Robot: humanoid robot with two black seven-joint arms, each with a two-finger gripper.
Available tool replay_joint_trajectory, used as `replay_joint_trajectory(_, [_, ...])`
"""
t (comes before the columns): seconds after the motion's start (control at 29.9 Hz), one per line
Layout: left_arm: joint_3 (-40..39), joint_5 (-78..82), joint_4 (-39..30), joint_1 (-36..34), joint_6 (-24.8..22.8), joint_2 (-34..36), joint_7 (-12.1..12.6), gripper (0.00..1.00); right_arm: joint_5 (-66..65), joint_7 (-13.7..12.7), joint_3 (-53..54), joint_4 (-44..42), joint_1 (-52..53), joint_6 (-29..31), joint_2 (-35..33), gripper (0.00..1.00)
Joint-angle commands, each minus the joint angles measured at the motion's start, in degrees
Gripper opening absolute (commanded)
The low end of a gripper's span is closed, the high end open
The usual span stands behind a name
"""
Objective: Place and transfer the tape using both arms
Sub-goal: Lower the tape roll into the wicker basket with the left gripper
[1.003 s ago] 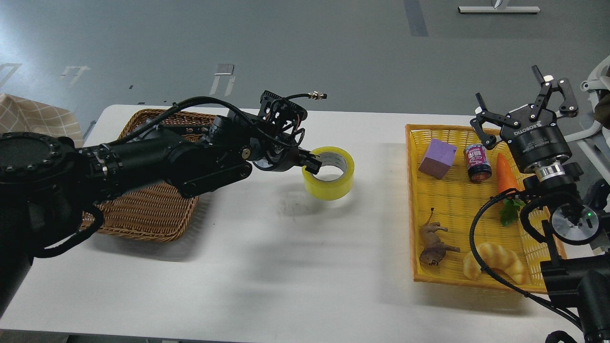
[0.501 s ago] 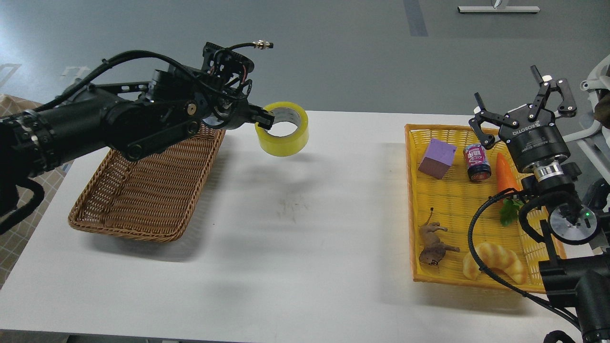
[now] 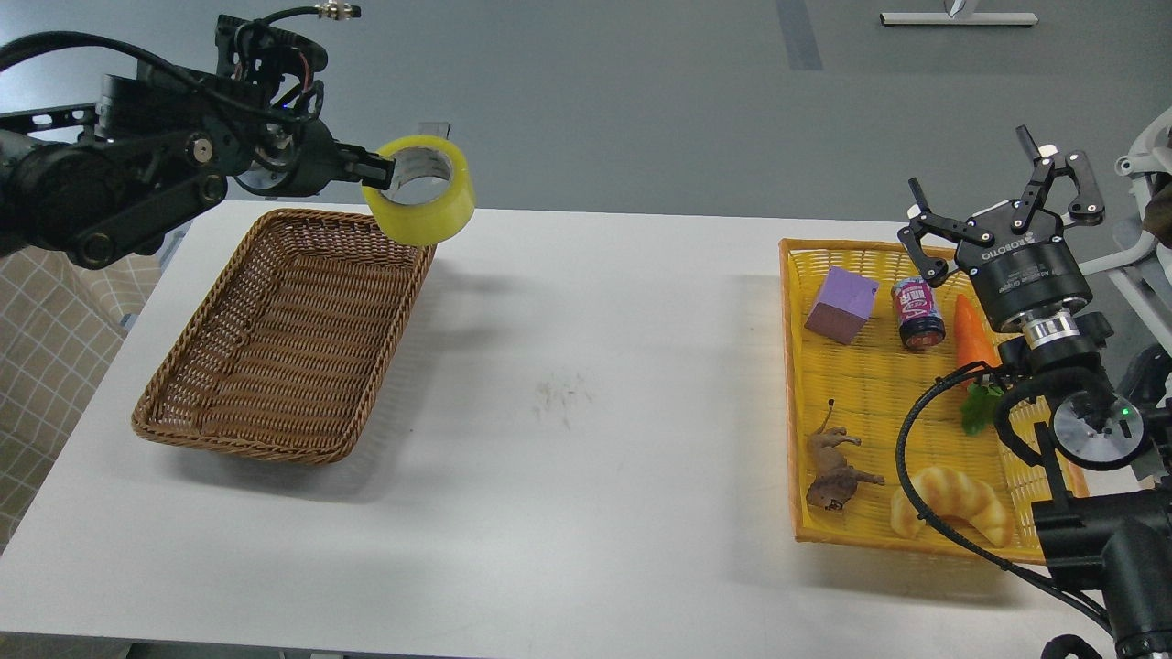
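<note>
The yellow tape roll [image 3: 430,206] with a grey-white core hangs in the air over the far right corner of the brown wicker basket [image 3: 275,339]. My left gripper [image 3: 380,170] is shut on the roll's left wall, one finger inside the core, held high above the table. My right gripper [image 3: 993,197] is open and empty, pointing up above the far right part of the yellow tray [image 3: 797,384].
The yellow tray holds a purple cube [image 3: 841,305], a small can [image 3: 917,312], a toy carrot [image 3: 972,339], a toy lion [image 3: 835,471] and a croissant toy [image 3: 952,503]. The white table [image 3: 586,439] has a faint smudge at its middle.
My left arm has lifted the tape from the table's middle and carried it up and left, to above the wicker basket's far right corner. The right arm has barely moved.
</note>
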Motion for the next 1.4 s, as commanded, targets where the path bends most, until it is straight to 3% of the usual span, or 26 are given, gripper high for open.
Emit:
replay_joint_trajectory(0.0, [0.1,0.0,-0.8,1.7,0.2,3.0,-0.3,0.00,0.0,0.0,0.0,0.0,0.0,0.0,0.1,1.00])
replay_joint_trajectory(0.43, [0.0,0.3,-1.8,9.3,2.3,10.2,-1.7,0.00,0.0,0.1,0.0,-0.1,0.0,0.0,0.1,1.00])
replay_joint_trajectory(0.84, [0.1,0.7,-1.8,16.7,6.4,10.3,-1.8,0.00,0.0,0.1,0.0,-0.1,-0.1,0.0,0.1,1.00])
replay_joint_trajectory(1.37, [0.2,1.0,-1.6,20.3,8.8,9.8,-1.7,0.00,0.0,0.0,0.0,-0.1,-0.1,0.0,0.2,1.00])
